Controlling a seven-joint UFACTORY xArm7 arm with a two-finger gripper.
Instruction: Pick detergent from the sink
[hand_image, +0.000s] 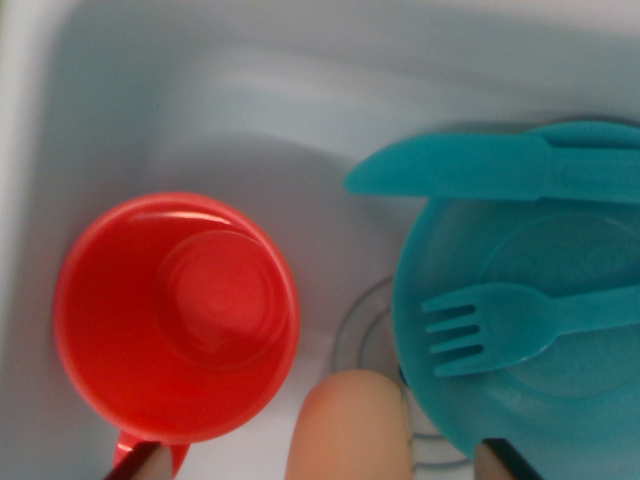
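Observation:
The wrist view looks straight down into a pale grey sink (300, 120). A rounded peach-coloured object, apparently the top of the detergent bottle (348, 425), rises at the bottom centre, blurred and close to the camera. My gripper (320, 466) shows only as two dark fingertips at the bottom edge, one on the wrist view's left (138, 462) and one on the right (505, 462). They stand far apart on either side of the bottle, with gaps to it, so the gripper is open.
A red cup (178, 315) stands upright on the wrist view's left, its handle next to the left fingertip. A teal plate (520, 310) on the right carries a teal fork (500, 330) and knife (480, 168). The drain ring (362, 325) lies between cup and plate.

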